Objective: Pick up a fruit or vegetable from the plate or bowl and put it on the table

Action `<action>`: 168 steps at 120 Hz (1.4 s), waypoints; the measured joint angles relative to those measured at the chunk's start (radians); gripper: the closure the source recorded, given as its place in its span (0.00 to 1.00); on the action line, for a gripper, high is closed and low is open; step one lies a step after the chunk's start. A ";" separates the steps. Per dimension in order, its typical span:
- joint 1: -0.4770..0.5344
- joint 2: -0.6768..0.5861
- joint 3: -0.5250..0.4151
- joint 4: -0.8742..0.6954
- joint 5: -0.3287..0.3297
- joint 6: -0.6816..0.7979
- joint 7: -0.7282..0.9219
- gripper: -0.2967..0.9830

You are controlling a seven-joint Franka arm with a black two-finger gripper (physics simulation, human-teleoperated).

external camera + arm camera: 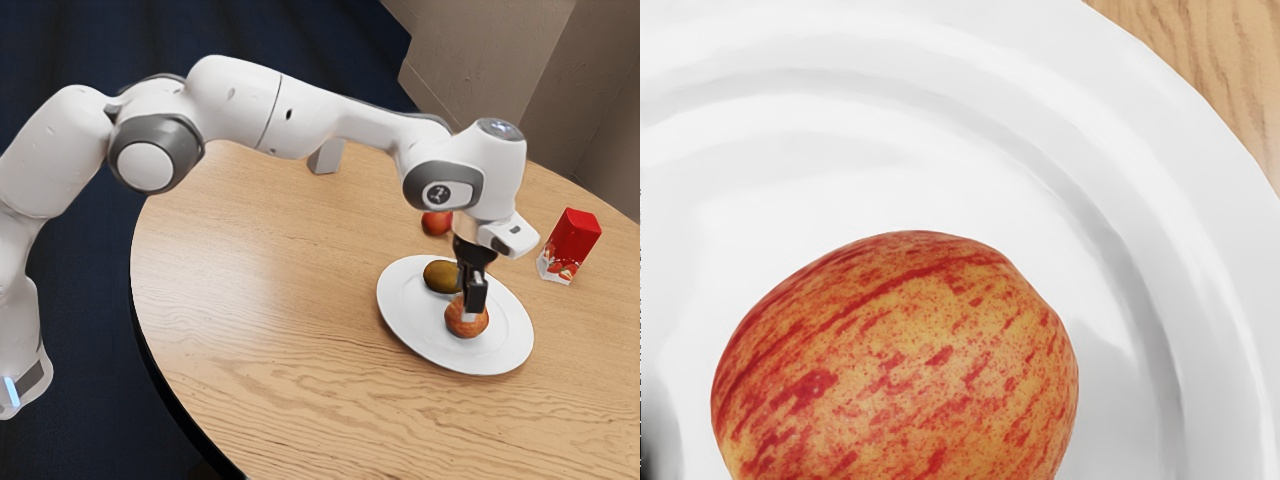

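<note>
- Exterior view: in from the left sweeps the white arm (280, 110), arching high over the round wooden desk (250, 300), and there's the black tool (471, 303), pointing down right over the plate!
- And under its tip, the striped red-and-yellow apple (462, 324), the task's fruit, on the white plate (405, 318); the tool's end covers part of its top.
- Wide, narrow, or holding the apple? From this angle I cannot tell!
- Close alongside on the same plate, a brownish-green oval fruit (439, 277), lying just beside the tool.
- Out past the plate's far rim, a red fruit (435, 223) sits directly on the desk, near the arm's wrist.
- Over to the exterior view's right, a red-and-white carton (573, 246) stands upright on the desk, strawberries printed down low, apart from the plate.
- Further back, a small pale grey object (326, 157) on the desk, partly hidden behind the arm.
- Across to the wrist view, and it's the apple up close, red streaks over yellow skin, inside the plate's raised ring!
- Past the plate's smooth, broad rim, the desk's wood grain shows.
</note>
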 joint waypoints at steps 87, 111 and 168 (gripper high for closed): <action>0.030 0.084 -0.011 0.009 -0.017 0.101 0.011 0.25; 0.029 0.088 -0.005 0.007 -0.046 0.101 0.010 0.35; -0.097 0.046 0.003 0.169 0.009 -0.002 -0.007 0.50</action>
